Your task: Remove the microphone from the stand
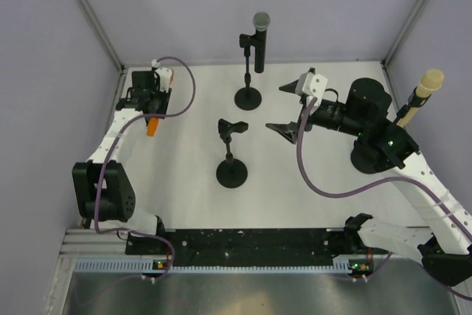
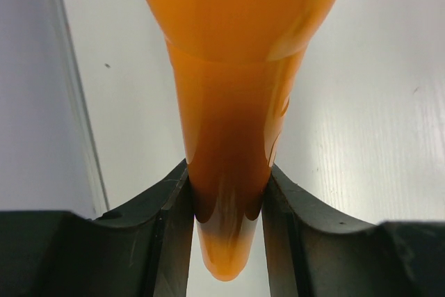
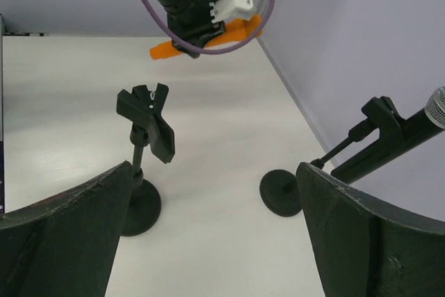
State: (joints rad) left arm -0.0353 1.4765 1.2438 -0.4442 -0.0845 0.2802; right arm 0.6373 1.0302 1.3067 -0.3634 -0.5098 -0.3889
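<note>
orange microphone (image 2: 236, 102): top cut off, blurred | black microphone (image 3: 416, 131): head cropped right

Bright, even, diffuse from overhead; only faint soft shadow around round black stand base (image 1: 231, 175). Close up, glossy orange plastic microphone (image 2: 233, 137) slightly blurred, mildly sheened.

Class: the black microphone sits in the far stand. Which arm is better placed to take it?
Right. The right gripper stands open near the black microphone; the left gripper is shut on the orange microphone, far off.
</note>
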